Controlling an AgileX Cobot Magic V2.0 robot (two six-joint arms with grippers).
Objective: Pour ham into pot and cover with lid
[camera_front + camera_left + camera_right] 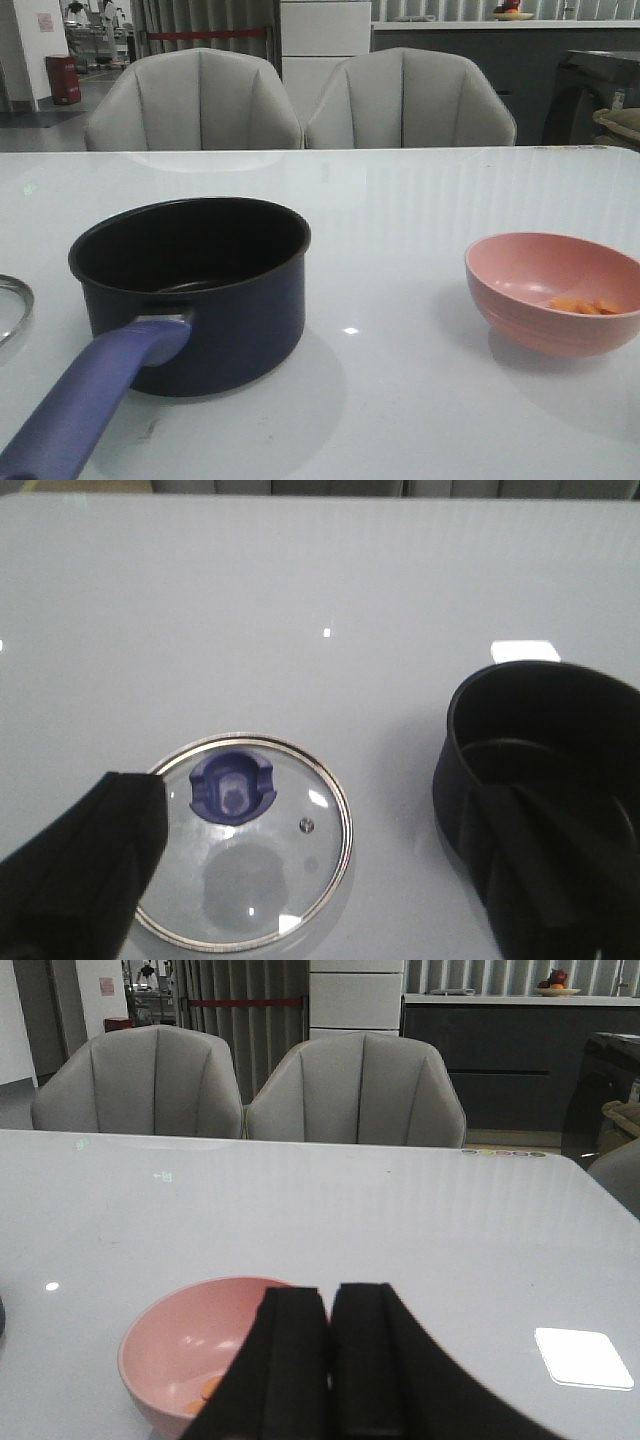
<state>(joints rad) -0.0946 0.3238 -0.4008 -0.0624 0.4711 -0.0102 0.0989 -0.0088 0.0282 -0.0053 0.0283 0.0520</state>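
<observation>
One dark navy round saucepan [200, 290], one round clear glass lid with a metal rim [250, 840] and one pink round bowl [552, 292] sit on one white table [400, 230]. The flat orange ham pieces [586, 305] number about three. Two grey upholstered chairs [195, 100] stand behind.

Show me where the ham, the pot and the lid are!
ham [587, 305], front view, on the orange pieces inside the pink bowl.
pot [240, 320], front view, on its dark outer wall.
lid [232, 789], left wrist view, on its blue-purple knob.
</observation>
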